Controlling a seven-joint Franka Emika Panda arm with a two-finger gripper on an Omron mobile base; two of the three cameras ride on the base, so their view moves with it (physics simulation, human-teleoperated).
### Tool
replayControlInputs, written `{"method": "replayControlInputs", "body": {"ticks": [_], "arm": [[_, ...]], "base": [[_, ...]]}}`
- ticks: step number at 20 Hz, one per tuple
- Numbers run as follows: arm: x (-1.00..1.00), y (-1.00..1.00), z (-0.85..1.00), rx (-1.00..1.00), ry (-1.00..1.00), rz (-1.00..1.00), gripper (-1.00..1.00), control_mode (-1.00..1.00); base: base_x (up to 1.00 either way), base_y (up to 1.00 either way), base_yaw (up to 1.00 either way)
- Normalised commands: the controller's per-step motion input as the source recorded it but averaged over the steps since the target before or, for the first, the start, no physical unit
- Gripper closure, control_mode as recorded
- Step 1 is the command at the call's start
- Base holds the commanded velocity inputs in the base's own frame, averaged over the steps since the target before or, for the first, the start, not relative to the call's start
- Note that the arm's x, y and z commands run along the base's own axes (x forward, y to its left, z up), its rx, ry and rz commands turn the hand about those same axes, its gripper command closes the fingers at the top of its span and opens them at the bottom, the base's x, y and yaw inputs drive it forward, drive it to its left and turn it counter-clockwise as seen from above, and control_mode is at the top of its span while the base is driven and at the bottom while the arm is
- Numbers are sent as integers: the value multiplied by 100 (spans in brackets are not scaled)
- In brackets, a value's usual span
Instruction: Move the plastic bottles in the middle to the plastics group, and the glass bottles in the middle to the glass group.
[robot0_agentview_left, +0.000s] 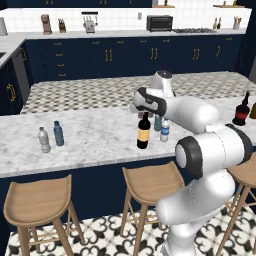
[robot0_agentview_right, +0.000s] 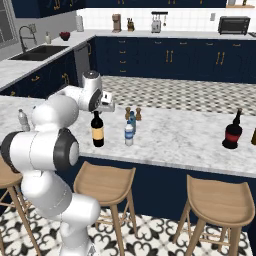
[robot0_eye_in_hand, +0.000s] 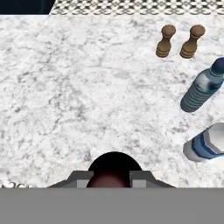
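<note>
The gripper (robot0_eye_in_hand: 112, 181) sits over the top of the wine bottle (robot0_agentview_left: 143, 132), which stands upright mid-worktop (robot0_agentview_left: 95, 137) — whether its jaws grip the neck I cannot tell. The hand view shows two brown shakers (robot0_eye_in_hand: 179, 41) beyond the teal bottle (robot0_eye_in_hand: 202, 89) and clear bottle (robot0_eye_in_hand: 208, 143) — the left base view shows the plastics group (robot0_agentview_left: 51, 136) far left and the red-labelled glass bottle (robot0_agentview_left: 242, 110) far right

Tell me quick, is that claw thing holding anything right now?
Gripper: right over the top of the wine bottle, jaws on either side of it; whether they have closed on it cannot be told.
</note>
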Motion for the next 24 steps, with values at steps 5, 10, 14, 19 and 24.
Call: {"method": "replayControlInputs", "body": {"ticks": [5,10,14,19,24], "arm": [[-75,-51,34,0,-19,-1,100,-100],[-64,-63,24,0,-4,-8,100,-100],[-49,-67,23,0,0,-7,100,-100],[-28,-72,25,0,0,-8,100,-100],[-1,-77,12,-11,1,-3,100,-100]], "base": [[0,0,0],[0,0,0],[0,0,0],[0,0,0],[0,0,0]]}}
